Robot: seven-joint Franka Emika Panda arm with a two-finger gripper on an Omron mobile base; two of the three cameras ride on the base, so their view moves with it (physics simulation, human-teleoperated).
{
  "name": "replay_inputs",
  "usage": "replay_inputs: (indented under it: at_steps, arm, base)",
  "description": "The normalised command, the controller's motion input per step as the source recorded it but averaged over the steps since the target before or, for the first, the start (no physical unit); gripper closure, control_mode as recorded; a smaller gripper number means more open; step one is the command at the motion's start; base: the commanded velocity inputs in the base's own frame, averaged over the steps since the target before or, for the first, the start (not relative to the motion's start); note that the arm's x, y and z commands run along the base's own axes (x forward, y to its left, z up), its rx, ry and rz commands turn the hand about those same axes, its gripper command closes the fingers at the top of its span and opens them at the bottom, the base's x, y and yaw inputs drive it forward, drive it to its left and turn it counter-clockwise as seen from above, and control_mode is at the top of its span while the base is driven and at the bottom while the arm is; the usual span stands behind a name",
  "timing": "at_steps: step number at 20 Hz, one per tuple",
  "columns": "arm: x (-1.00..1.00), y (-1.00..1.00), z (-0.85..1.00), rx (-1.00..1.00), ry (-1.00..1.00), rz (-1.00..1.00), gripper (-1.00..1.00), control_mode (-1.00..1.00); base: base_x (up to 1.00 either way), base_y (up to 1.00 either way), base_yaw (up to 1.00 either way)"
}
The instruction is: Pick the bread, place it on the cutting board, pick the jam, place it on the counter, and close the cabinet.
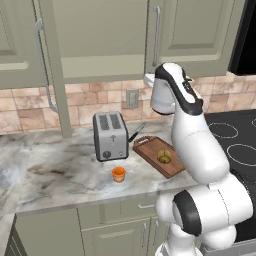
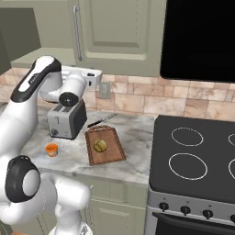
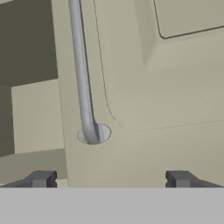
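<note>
Now gripper [image 3: 111, 178] fingers apart at cabinet [image 3: 144, 87] door; its handle [image 3: 82, 70] runs vertical, top cropped.

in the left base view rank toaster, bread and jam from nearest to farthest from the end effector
1. toaster, below-left of the end effector, by the wall
2. bread, lower down on the cutting board
3. jam, farthest, near the counter front

You see a silver toaster [image 1: 110, 135] upright against the tan tile backsplash [image 1: 20, 115], a dark-handled knife [image 2: 102, 120] lying just to the right of it, a wall outlet [image 1: 132, 99] above, and a black stove [image 2: 197, 160] alongside.
</note>
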Motion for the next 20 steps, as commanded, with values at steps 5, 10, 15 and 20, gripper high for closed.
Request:
replay_inputs:
  at_steps: [5,10,15,20]
  arm:
    - [-0.55,0.00,0.01,0.00,0.00,0.00,-1.00,-1.00]
    - [-0.48,0.00,0.13,0.00,0.00,0.00,-1.00,-1.00]
    - [-0.39,0.00,0.27,0.00,0.00,-0.02,-1.00,-1.00]
    - [-0.35,0.00,0.36,0.00,0.00,-0.05,-1.00,-1.00]
  base:
    - [0.00,0.00,0.00]
    - [0.00,0.00,0.00]
    - [0.00,0.00,0.00]
    - [0.00,0.00,0.00]
